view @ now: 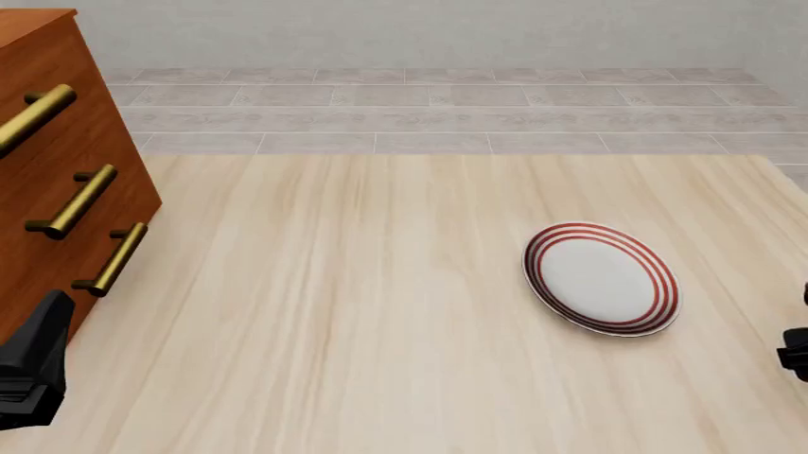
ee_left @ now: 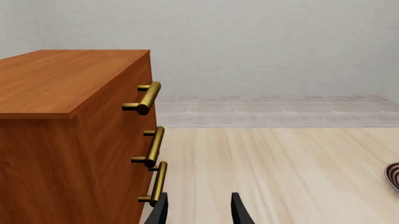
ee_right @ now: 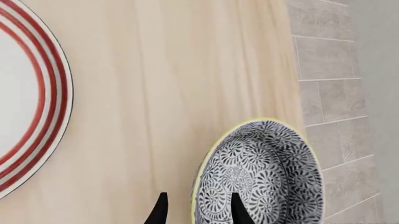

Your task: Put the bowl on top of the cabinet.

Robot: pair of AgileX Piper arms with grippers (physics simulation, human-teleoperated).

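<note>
The bowl (ee_right: 259, 175) sits at the desk's (view: 378, 312) right edge, out of the front view, right of the plate (view: 601, 278); it looks stiff, glazed, slippery and breakable. The right hand (ee_right: 196, 207), fingers apart, straddles the bowl's pale rim, the best place to pinch. The left hand (ee_left: 198, 209), also apart and empty, waits by the cabinet (ee_left: 56, 135).

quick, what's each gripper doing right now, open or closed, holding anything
Left gripper: open, holding nothing, beside the cabinet.
Right gripper: open, fingertips straddling the rim of the bowl, not closed on it.
</note>
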